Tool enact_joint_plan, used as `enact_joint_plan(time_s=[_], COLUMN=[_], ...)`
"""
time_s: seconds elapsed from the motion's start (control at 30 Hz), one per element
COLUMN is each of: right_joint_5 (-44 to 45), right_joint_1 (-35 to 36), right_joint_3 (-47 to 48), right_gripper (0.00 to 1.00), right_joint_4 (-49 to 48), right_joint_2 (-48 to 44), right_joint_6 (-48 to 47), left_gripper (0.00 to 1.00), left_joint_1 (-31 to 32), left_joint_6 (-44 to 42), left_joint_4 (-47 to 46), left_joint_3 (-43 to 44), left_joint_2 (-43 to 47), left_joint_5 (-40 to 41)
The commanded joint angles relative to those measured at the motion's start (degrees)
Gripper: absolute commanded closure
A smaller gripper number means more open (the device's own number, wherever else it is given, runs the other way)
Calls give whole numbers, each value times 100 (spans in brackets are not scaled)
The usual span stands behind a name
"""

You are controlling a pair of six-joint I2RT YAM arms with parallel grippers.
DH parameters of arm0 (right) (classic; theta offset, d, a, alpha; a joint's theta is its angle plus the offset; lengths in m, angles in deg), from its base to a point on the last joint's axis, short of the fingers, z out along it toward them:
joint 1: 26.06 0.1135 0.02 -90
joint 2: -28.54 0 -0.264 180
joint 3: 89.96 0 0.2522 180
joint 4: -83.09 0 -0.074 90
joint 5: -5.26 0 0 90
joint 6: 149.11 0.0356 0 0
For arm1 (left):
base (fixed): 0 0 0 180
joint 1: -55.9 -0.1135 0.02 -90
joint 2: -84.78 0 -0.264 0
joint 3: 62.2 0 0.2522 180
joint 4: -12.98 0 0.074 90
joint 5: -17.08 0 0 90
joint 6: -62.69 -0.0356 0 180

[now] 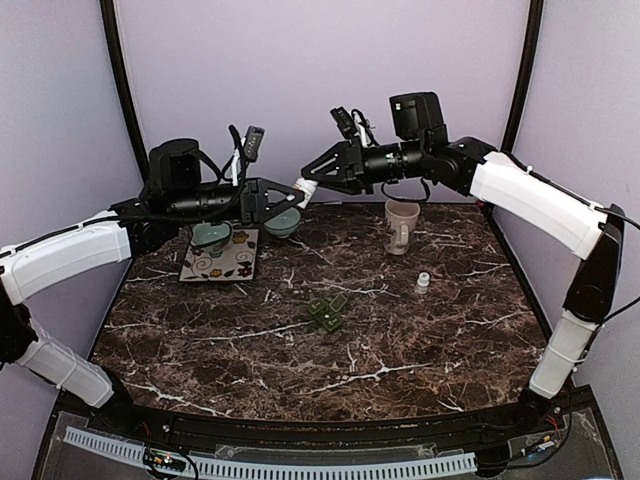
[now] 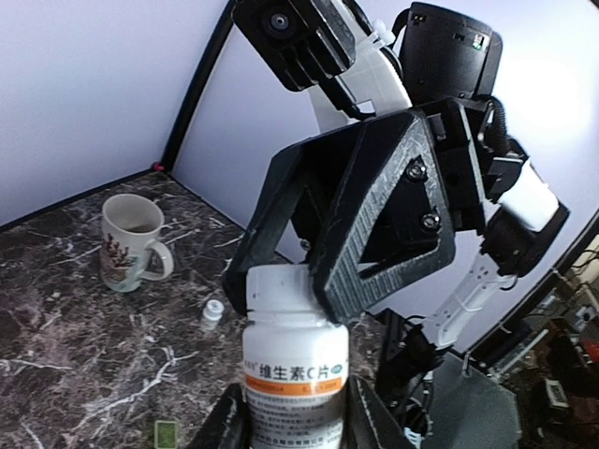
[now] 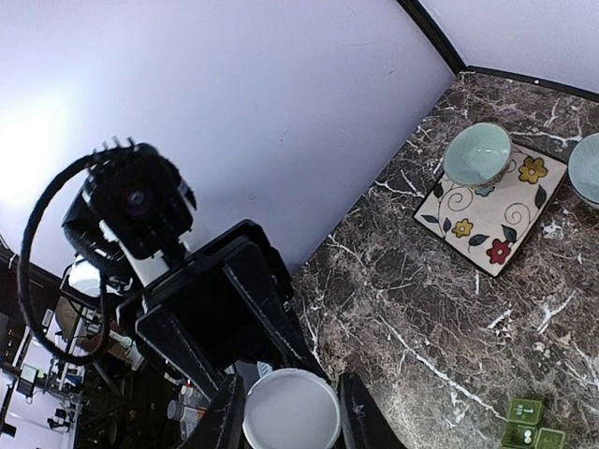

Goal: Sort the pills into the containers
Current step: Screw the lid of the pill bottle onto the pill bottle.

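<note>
Your table is dark marble. On it you have a floral mat at the far left corner and a bowl just beside it. A mug stands by the far edge, with a white cap near it. The containers sit around the middle.

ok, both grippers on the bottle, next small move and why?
Probably twist the right gripper while the left gripper holds firm: the right one clamps the top of the bottle, which looks closed, and the pill box lies well away.

The top camera is overlooking the tabletop from behind; the close wrist cameras are facing each other, sharing the white bottle.
</note>
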Motion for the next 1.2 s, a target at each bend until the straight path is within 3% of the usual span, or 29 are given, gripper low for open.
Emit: enact_joint_plan(time_s=[0.0, 0.4, 0.7, 1.0, 1.17], right_joint_5=[185, 377, 586, 728, 745], right_joint_1=[84, 84, 86, 85, 81], right_joint_3=[167, 385, 648, 845, 969], right_gripper=[100, 100, 100, 100, 100], right_joint_4=[361, 744, 1009, 1197, 1272], right_joint_2=[284, 474, 652, 785, 834], right_joint_6=[74, 147, 152, 177, 174], left_gripper=[89, 91, 94, 98, 98], left_joint_1=[455, 1531, 2426, 2766, 2795], left_joint_6=[-1208, -3074, -4606, -5522, -5620], left_joint_4=[102, -202, -1100, -1956, -2068], left_joint_3=[408, 293, 219, 167, 141], left_joint_2=[325, 384, 4, -379, -423], left_joint_5=[1311, 4026, 5768, 6598, 6738])
